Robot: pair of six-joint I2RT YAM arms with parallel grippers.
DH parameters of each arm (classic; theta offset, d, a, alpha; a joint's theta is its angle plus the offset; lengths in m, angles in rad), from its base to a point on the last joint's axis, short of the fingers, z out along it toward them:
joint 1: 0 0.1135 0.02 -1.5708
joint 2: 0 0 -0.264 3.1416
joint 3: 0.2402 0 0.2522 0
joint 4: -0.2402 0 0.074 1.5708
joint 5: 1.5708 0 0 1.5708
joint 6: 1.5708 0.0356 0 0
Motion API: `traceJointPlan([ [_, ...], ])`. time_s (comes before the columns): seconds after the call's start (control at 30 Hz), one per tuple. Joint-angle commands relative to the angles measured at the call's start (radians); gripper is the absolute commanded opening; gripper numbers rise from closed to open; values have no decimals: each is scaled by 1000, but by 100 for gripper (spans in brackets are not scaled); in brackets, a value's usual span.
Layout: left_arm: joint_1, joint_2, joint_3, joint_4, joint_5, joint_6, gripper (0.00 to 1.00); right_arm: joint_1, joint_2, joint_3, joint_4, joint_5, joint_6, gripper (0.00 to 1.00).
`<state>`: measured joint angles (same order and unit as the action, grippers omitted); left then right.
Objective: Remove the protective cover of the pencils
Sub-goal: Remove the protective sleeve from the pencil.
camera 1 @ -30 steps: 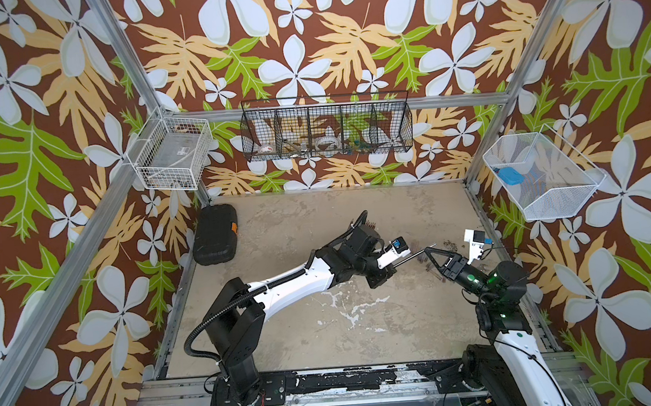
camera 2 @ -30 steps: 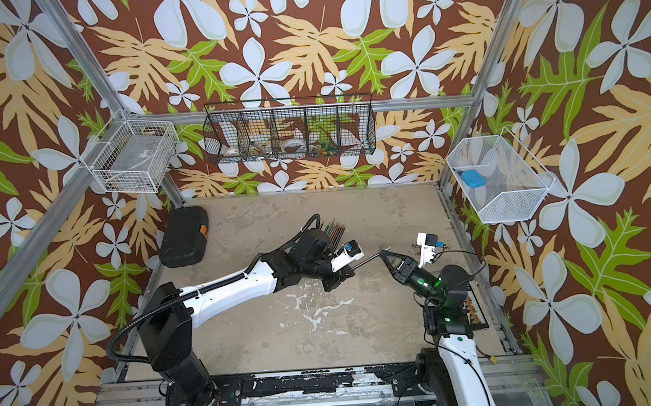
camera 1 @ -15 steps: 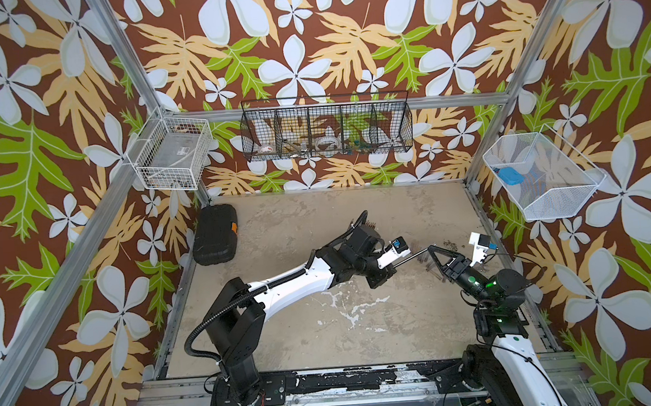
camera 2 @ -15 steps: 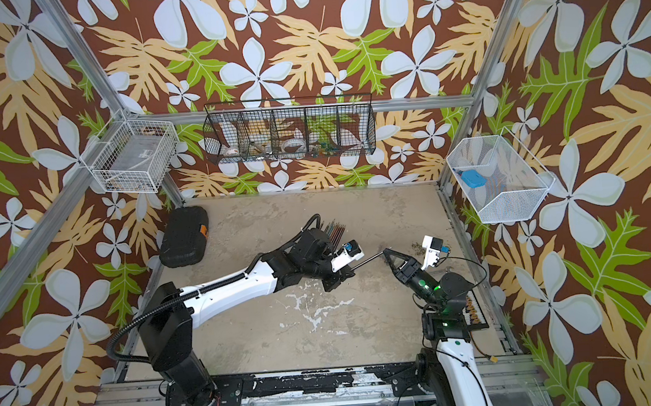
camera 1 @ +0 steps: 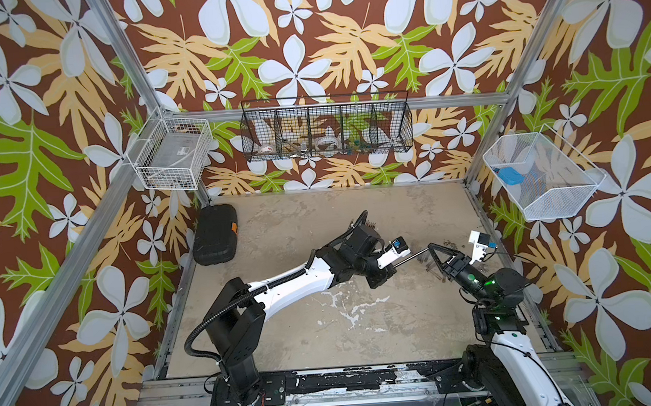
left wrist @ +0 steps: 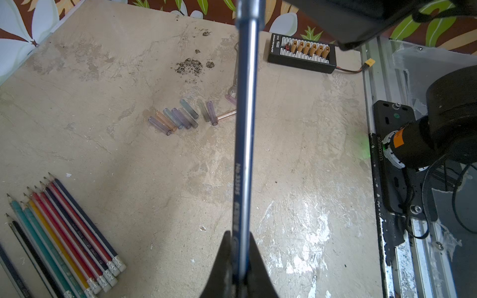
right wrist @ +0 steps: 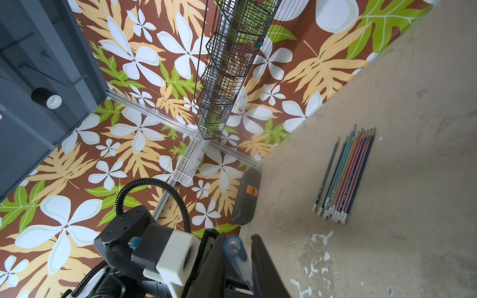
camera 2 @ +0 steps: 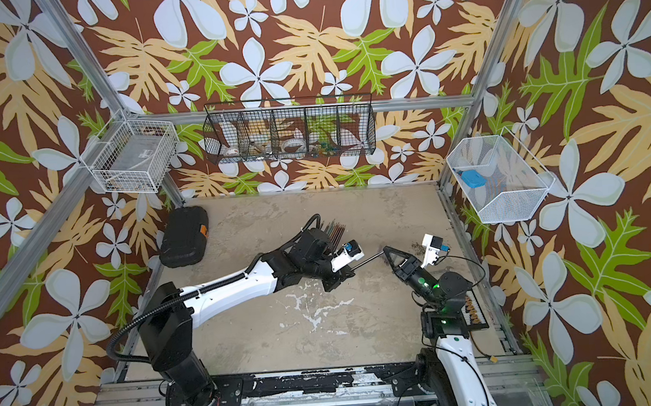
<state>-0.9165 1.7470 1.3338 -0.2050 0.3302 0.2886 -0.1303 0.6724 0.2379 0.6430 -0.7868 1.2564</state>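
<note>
Surface (camera 1: 325, 329): nothing on it has moved over the last second. Right arm (camera 1: 506, 281) turns slightly and does not come back. The right tool (camera 1: 433, 249) keeps its spot, and its gap to the left tool (left wrist: 238, 242) reads the same in both top views. We judge the pull has not yet told: the cover (right wrist: 233, 249) still sits on its pencil.

Left tool: clamped on the held pencil (left wrist: 245, 129), dark blue, which bridges the air to the right tool. Right tool: fingers (right wrist: 260, 258) straddle the clear blue cover at the pencil's far end. Whether they press it or stand just clear, we cannot tell.

Pencils (left wrist: 69, 236): the rest lie in a tidy row on the surface just beyond the left wrist, toward the back wall, tips bare. Loose covers (left wrist: 180, 117): a cluster of tinted tubes on the surface near the right tool. We judge this pencil among the last to strip.

Writing: the held pencil shows "No" and a run of digits, too blurred to fix. Barrels in the row bear print, unreadable. Connector board (left wrist: 302, 53): white lettering, illegible.
</note>
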Motion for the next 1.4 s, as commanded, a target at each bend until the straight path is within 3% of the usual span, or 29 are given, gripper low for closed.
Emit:
traceJointPlan([
  [0.0,1,5,8,2,13,-1,0,1,3,5,34,5,-2,13],
  [0.1,1,6,10,-1,13,0,0,1,-4,15,-15,16,-34,0],
  [0.43,1,11,10,-8,12,6,0,-1,-36,75,-157,104,-151,0],
  [1.03,2,26,18,-19,-5,9,0,-137,24,148,-188,13,-182,0],
  [1.37,158,77,72,-2,45,-113,0,-165,19,222,-617,60,-532,0],
])
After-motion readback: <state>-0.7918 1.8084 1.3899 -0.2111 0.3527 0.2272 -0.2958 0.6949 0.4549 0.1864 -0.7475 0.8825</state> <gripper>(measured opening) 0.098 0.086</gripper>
